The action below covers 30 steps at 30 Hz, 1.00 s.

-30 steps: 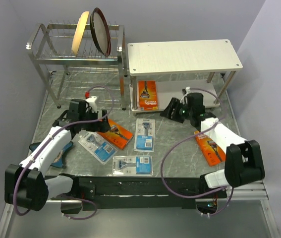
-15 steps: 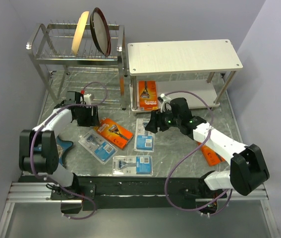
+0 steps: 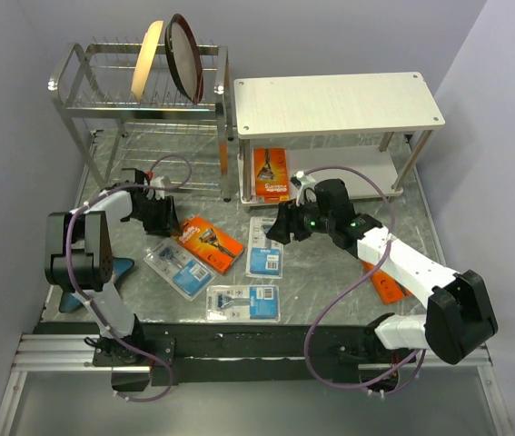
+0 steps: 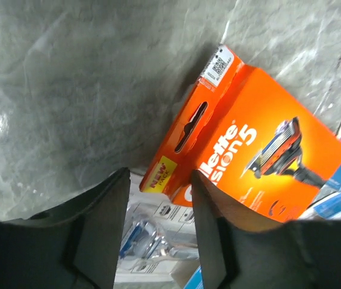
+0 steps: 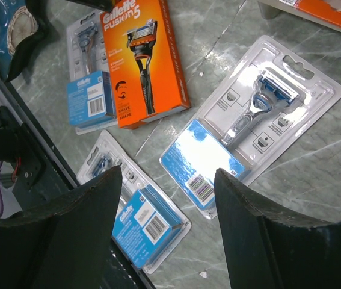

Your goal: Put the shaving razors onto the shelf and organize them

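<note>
**Five packs on the tabletop, one on the shelf; both pincers empty**

Nearest the arm bases, the near blister pack (clear plastic w/ blue card) lies flat on the tabletop. A bit further out, the left blister pack sits to the left. The right orange pack is to the right, partly hidden under the right arm.

Next row has the middle orange pack, a Gillette Fusion5 card box. It's against the left blister pack, touching or overlapping, can't tell which. The centre blister pack is just beside it.

Left pincer has its fingers part-spread over that orange box's corner, w/ nothing pinched as far as I can see. Right pincer is spread wide and empty, hovering over the centre blister pack.

Far right is the shelf. The shelved orange pack lies flat at the left end of its lower tier. The dish rack w/ two plates is at far left.

Handling, my read:
- **All packs:** prob. light, thin and lying flat, so there's little edge to get a finger under.
- **Card boxes:** stiff enough to pinch across the narrow width or at a corner. Too hard a squeeze could dent the card.
- **Blisters:** slick, glossy and a bit flexy. Best hold is prob. the flat rim or the blue card end, not the domed bubble over the razor, which could slip or buckle.
- **Tabletop:** looks smooth, so a pack may slide away when nudged.
</note>
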{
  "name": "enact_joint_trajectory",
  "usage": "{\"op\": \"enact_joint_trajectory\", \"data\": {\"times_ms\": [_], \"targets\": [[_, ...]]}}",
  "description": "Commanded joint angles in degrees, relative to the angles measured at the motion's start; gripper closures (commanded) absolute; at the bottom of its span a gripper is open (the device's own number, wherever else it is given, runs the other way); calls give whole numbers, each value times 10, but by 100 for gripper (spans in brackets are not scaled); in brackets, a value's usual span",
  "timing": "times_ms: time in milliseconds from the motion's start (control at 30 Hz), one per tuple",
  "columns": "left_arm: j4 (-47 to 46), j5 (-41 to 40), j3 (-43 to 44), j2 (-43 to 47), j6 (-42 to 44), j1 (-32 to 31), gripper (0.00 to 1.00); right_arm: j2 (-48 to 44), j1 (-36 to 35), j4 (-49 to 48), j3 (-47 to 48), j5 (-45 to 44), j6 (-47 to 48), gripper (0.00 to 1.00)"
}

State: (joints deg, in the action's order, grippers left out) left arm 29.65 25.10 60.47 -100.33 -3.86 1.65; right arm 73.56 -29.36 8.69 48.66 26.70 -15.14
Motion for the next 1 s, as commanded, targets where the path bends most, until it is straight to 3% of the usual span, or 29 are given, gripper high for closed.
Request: {"op": "enact_joint_trajectory", "data": {"times_ms": [0, 200, 467, 667, 700, 967], "targets": [[-25, 31, 21, -18, -20, 5, 52, 10, 1, -5, 13, 12, -1, 30], [-34, 89, 7, -12, -14, 5, 62, 11, 1, -18, 5, 16, -9, 30], [-60, 118, -24, 6, -30, 8, 67, 7, 1, -27, -3, 18, -16, 30], [-68, 130, -36, 19, -31, 8, 90, -8, 2, -35, -21, 16, -22, 29], [-67, 131, -39, 28, -32, 8, 97, -10, 1, -38, -23, 17, -24, 30], [-20, 165, -85, 147, 15, 5, 99, -16, -1, -52, -32, 46, -3, 29]]}}
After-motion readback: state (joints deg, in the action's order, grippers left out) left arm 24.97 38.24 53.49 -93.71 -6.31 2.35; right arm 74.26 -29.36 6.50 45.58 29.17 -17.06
